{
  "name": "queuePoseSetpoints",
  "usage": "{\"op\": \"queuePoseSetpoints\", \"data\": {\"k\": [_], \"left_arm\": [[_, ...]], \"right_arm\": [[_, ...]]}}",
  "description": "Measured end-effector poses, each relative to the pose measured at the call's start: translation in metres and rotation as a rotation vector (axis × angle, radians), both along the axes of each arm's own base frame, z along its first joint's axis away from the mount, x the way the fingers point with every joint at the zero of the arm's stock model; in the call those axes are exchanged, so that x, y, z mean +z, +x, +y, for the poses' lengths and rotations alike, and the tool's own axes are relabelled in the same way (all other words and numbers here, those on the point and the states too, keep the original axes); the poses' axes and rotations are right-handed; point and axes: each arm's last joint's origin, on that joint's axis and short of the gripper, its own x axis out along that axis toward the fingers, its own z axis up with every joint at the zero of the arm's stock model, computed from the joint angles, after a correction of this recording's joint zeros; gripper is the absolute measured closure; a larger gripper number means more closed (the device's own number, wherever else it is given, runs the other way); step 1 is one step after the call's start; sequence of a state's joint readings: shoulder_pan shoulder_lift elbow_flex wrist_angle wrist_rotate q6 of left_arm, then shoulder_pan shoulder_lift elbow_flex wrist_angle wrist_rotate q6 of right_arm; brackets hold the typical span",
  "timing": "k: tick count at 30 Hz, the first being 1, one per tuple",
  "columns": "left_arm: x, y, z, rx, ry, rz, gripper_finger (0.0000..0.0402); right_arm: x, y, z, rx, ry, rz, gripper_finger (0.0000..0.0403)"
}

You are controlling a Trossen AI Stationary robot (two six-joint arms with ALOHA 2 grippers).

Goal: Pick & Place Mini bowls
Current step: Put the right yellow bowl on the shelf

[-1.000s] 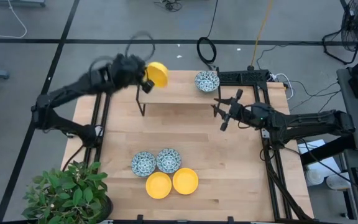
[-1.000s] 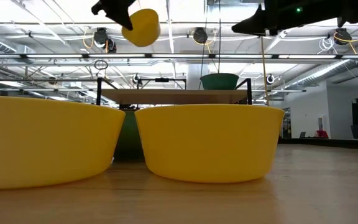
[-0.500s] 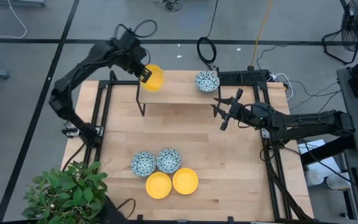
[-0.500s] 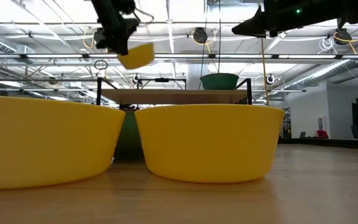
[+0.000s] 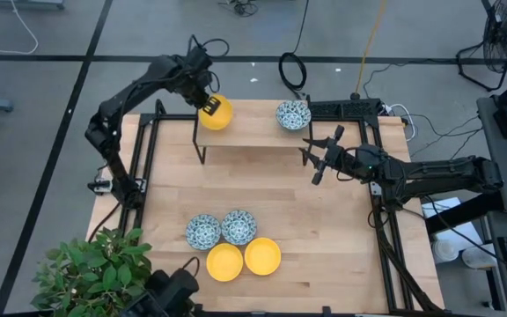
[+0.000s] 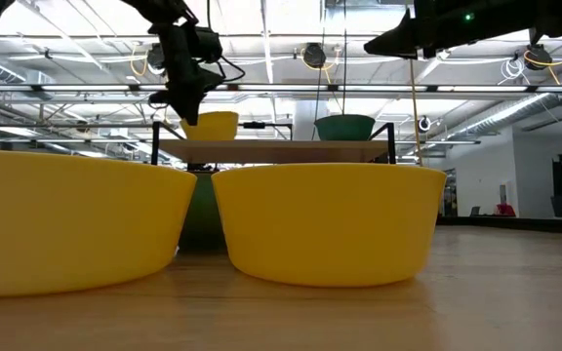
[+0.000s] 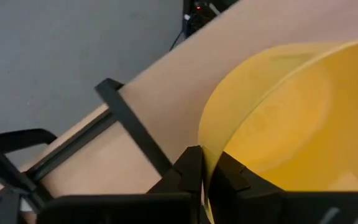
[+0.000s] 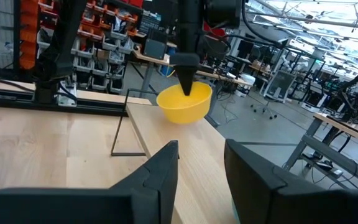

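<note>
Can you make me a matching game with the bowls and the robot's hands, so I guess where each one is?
Things:
1. yellow bowl pinched by the left gripper
2. patterned bowl that sits alone
3. two yellow bowls side by side
4. right gripper

Places or states:
A. at the near edge of the table, just in front of two patterned bowls
B. open and holding nothing, above the table
C. on the raised shelf, at its left end
D. on the raised shelf, at its right end

Pairs: 1-C, 2-D, 3-A, 4-B
</note>
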State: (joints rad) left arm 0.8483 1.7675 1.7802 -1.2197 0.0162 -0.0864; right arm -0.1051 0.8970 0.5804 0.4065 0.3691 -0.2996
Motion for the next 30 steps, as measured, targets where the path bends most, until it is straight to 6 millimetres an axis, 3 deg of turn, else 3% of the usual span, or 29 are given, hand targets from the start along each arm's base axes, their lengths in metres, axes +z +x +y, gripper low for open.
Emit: {"op": "queuePoseSetpoints", "data": {"k": [6,13,23,30], "left_arm": [[0.0000,-0.0004,0.0005,0.010,0.012,0.013,0.0396],[-0.0004,0.0023,-0.0007,0.005,0.021,0.011,0.0373],[0.0014,0.0068,0.0010,-0.014,0.104,0.030,0.0391],[0.0036,0.0068,0.0060,0.042,0.202,0.076,0.0328]], "right_arm": [[-0.0004,0.0000,0.0000,0.000,0.000,0.004,0.0287],[-0.0018,0.0000,0.0000,0.000,0.002,0.019,0.0287],[-0.0023,0.0000,0.0000,0.000,0.003,0.024,0.0287],[-0.0032,0.0000,0.0000,0.000,0.004,0.033,0.0287]]}}
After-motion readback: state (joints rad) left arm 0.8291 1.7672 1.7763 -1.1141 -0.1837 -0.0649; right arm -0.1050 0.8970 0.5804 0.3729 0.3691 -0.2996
